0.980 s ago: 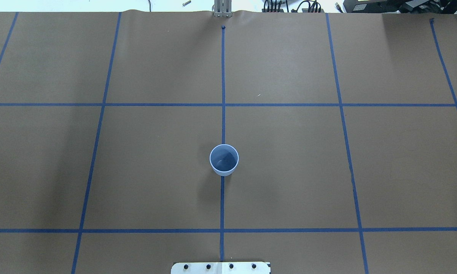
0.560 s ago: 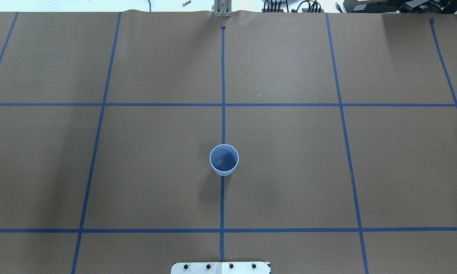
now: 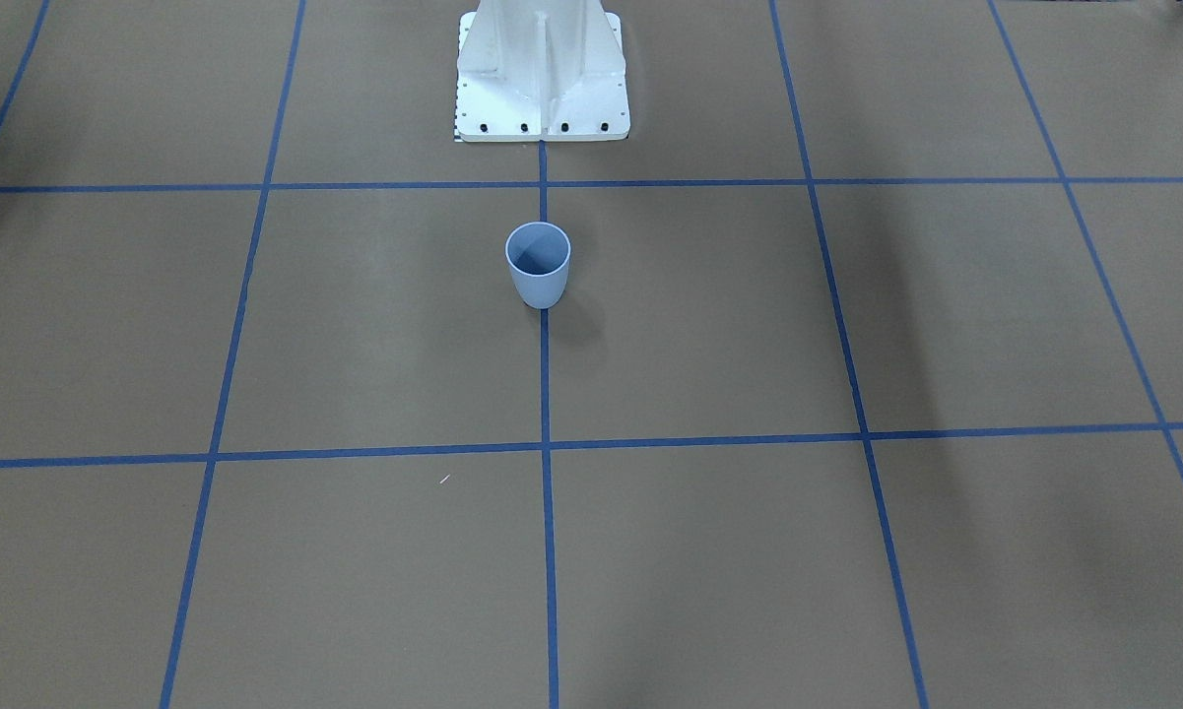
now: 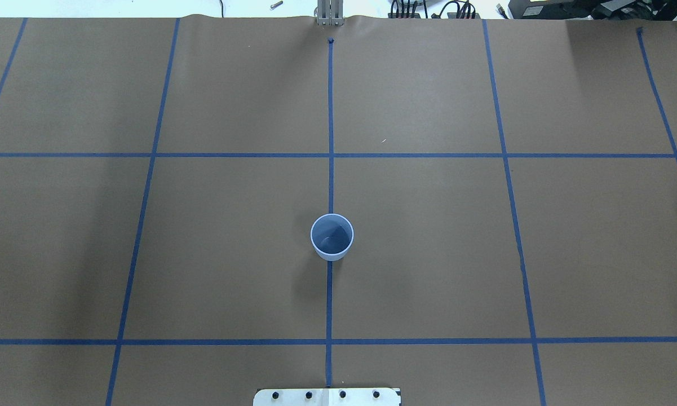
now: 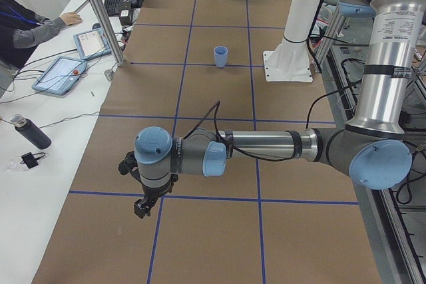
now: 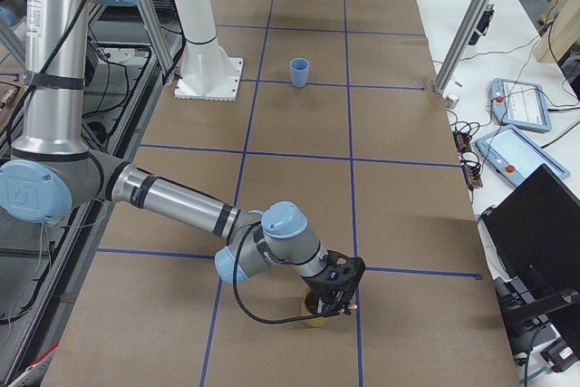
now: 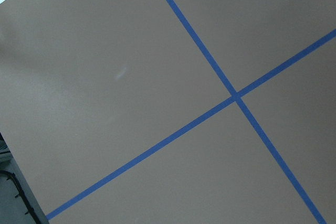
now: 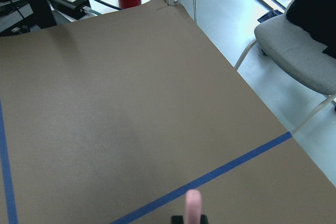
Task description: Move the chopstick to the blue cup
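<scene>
The blue cup [image 4: 331, 237] stands upright on the table's centre line near the robot base, and it also shows in the front view [image 3: 538, 266] and both side views [image 5: 220, 56] [image 6: 299, 72]. Neither gripper shows in the overhead or front view. My right gripper [image 6: 337, 295] is at the table's far right end, just above a tan cup [image 6: 313, 317]. In the right wrist view a pale pink chopstick [image 8: 193, 203] rises from the bottom edge with dark fingertips [image 8: 178, 220] tight against its base. My left gripper [image 5: 143, 205] hangs over the table's left end; I cannot tell if it is open.
The white robot base [image 3: 542, 79] stands behind the blue cup. Blue tape lines grid the brown table cover. Tablets [image 5: 63, 74] and a bottle [image 5: 30, 132] lie on the side bench. A grey chair [image 8: 299, 45] stands beyond the table's right end.
</scene>
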